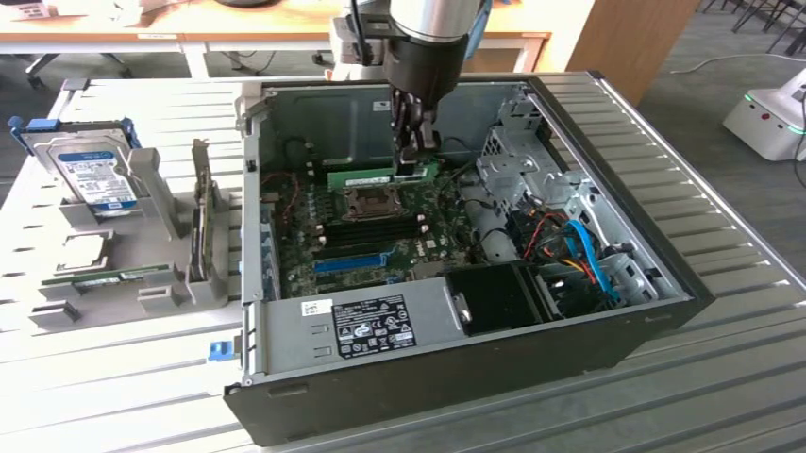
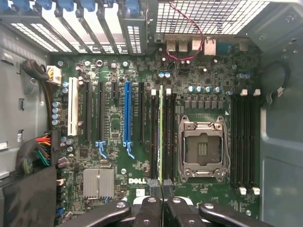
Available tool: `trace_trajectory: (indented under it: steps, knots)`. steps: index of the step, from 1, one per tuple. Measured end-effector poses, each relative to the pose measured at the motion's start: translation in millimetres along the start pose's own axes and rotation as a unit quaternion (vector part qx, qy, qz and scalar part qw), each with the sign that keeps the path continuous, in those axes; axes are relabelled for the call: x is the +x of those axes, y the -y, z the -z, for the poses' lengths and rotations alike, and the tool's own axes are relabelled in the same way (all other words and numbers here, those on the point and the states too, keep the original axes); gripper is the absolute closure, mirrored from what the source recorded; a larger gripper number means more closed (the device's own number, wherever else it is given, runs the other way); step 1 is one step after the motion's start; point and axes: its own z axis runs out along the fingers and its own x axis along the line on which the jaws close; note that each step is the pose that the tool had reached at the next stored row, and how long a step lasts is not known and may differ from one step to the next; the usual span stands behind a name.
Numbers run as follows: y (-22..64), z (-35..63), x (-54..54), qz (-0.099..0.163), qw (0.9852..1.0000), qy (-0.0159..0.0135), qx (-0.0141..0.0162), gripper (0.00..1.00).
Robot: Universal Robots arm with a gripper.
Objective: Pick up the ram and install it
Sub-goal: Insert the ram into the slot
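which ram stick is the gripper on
The ram inside the case, upright beside the CPU socket, held by the gripper; the other stick lies on the grey rack.

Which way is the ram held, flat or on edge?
On edge: the gripper pinches the ram upright above the motherboard; whether seated, cannot tell.

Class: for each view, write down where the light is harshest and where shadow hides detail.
Exterior view: the table glares near-white at the exterior view's left, while the case interior is dimmer and the black shroud swallows detail. Wrist view: light blows out the slot openings; the motherboard is evenly lit, the ram clearly green.
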Motion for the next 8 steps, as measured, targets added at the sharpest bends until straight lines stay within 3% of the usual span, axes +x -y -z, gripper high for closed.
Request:
trace_trajectory:
  steps: [8]
  knots:
    - [0.1, -12.3, 0.2, 0.000, 1.0000, 0.0000, 0.0000, 0.88]
